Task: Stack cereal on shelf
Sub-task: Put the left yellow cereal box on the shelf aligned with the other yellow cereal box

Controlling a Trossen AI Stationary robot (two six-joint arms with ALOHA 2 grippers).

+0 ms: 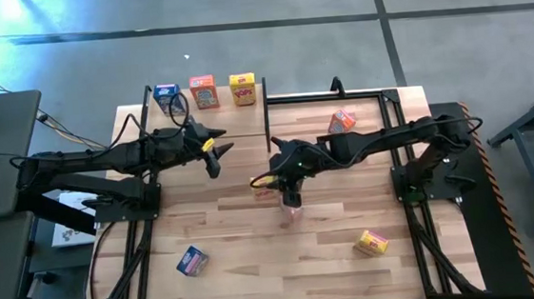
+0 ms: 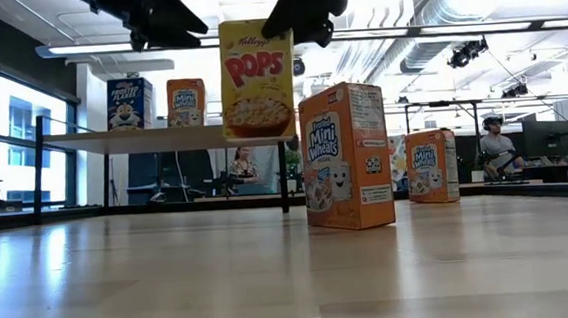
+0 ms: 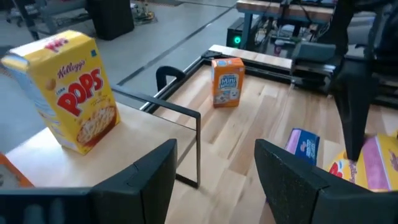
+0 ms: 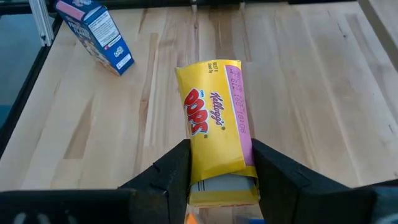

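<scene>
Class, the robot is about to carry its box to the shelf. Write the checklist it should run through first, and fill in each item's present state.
1. Right gripper fingers shut on the yellow box: ok.
2. Yellow box lifted off the table: ok, the low view shows it hanging above the wood.
3. Left gripper open and empty: ok.
4. Way to the shelf free: not ok, the left gripper hovers at the shelf's near edge, between it and the right gripper.
5. Room on the shelf: ok, three boxes stand along its far edge and the near part is bare.
</scene>
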